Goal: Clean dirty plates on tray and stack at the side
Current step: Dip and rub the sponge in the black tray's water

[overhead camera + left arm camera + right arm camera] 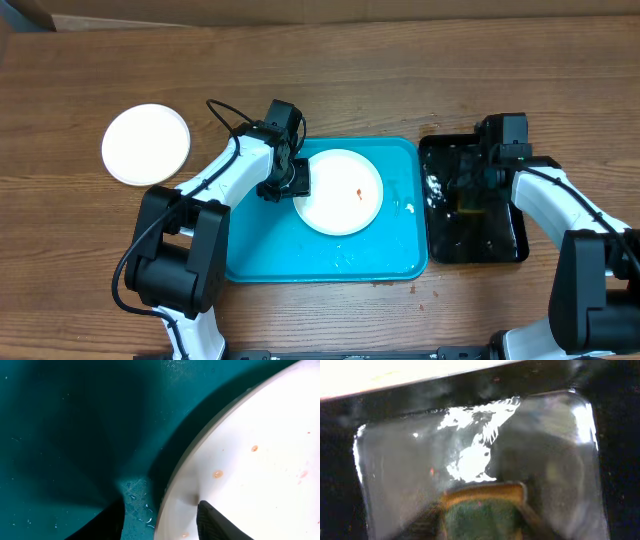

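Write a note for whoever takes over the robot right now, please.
The left pincer has a finger on each side of the rim of the round white smeared plate; gripping or not, I cannot tell.
The right pincer holds the yellow-and-green sponge in the water of the small black tray.
That plate lies in the large turquoise plastic tray, orange-red spots on it.
Done: one round white clean-looking plate sits on the wooden table, left.
Left: wipe the smeared plate, stack it there.

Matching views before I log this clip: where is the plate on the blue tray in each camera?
Overhead: plate at centre of the turquoise tray.
Left wrist: plate fills the right side.
Right wrist: not in it; black tray and sponge only.
Shared landmark: the turquoise tray, overhead and left wrist.
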Action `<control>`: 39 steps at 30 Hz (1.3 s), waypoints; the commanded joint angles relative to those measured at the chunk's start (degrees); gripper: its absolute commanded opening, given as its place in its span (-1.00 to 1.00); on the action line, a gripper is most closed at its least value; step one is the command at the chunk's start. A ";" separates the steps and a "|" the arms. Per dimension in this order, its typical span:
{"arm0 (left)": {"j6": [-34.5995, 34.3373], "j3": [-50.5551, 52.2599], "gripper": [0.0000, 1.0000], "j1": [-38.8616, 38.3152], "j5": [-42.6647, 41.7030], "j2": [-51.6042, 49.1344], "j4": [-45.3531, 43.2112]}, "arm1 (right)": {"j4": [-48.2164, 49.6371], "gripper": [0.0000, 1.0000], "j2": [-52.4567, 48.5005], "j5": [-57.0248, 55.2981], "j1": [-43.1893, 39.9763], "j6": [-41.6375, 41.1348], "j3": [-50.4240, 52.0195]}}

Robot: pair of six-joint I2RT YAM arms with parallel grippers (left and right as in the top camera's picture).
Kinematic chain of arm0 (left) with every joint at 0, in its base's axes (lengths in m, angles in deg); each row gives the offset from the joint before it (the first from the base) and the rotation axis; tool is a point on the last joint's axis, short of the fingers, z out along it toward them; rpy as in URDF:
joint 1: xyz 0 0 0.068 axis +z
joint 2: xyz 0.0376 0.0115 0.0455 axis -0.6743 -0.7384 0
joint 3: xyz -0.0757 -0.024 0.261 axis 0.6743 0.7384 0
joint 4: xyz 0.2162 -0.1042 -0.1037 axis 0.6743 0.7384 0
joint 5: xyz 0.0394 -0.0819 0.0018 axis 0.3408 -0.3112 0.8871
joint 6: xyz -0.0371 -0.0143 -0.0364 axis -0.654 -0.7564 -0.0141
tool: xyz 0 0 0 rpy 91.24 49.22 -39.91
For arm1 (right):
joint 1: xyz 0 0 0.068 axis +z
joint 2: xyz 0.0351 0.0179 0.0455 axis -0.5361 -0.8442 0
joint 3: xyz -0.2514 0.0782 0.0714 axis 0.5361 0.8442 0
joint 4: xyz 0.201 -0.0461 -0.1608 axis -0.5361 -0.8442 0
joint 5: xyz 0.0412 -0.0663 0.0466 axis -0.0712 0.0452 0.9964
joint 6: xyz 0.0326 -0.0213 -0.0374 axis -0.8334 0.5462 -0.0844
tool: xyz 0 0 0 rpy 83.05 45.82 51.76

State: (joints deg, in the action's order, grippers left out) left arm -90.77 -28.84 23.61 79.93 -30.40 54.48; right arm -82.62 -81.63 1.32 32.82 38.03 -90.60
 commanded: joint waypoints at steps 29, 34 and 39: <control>-0.39 0.74 0.03 -0.42 1.27 -0.44 0.13 | -12.92 -0.20 -1.33 -0.46 -0.13 -0.02 -5.29; -0.42 0.74 0.09 -0.42 1.27 -0.44 -1.51 | -11.58 -0.53 -1.33 -0.46 -0.13 -0.02 -5.29; -0.42 0.74 -0.16 -0.42 1.27 -0.44 -2.45 | -11.72 -0.82 -1.33 -0.46 -0.13 -0.02 -5.29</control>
State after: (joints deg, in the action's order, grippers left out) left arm -90.77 -28.84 23.61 80.37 -30.40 52.19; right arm -94.71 -83.82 1.25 32.82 37.94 -94.58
